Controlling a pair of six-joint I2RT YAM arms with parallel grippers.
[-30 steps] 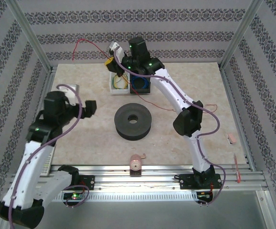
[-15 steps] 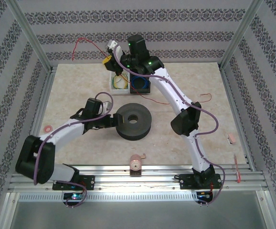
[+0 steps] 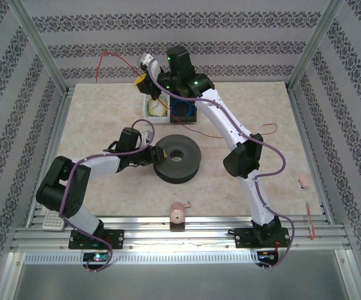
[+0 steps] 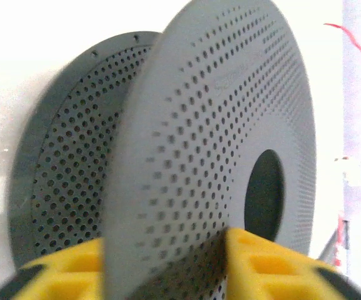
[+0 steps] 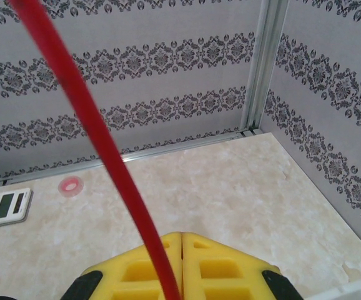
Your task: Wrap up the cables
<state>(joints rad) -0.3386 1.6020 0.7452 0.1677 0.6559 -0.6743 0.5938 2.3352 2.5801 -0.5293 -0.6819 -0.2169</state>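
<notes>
The right claw (image 5: 182, 241) has its yellow finger pads pressed together on the thin red wire (image 5: 105, 144), which leaves the seam between them and runs slantwise up to the top left corner of the wrist view. From above, this claw (image 3: 143, 80) hangs at the far edge of the table, over a white box (image 3: 150, 112) holding a yellow-green coil, with a black box (image 3: 183, 112) holding a blue coil just beside it. The red wire (image 3: 108, 55) arcs leftward from the claw in front of the patterned back wall, and its free end droops there. Another thin stretch of it lies on the beige marbled tabletop (image 3: 105, 119) near the right arm's elbow, ending in a small hook towards the right side. The left claw (image 4: 168, 265) pinches the nearer perforated flange of a dark grey plastic spool (image 4: 218, 144), one yellow pad on each face of the disc. Overhead, that claw (image 3: 152, 153) meets the left rim of the spool (image 3: 177, 159), which lies flat in the middle of the table, well apart from the pinched stretch of wire. A white calculator (image 5: 2, 206) and a pink tape ring (image 5: 71, 185) lie near the left wall.
</notes>
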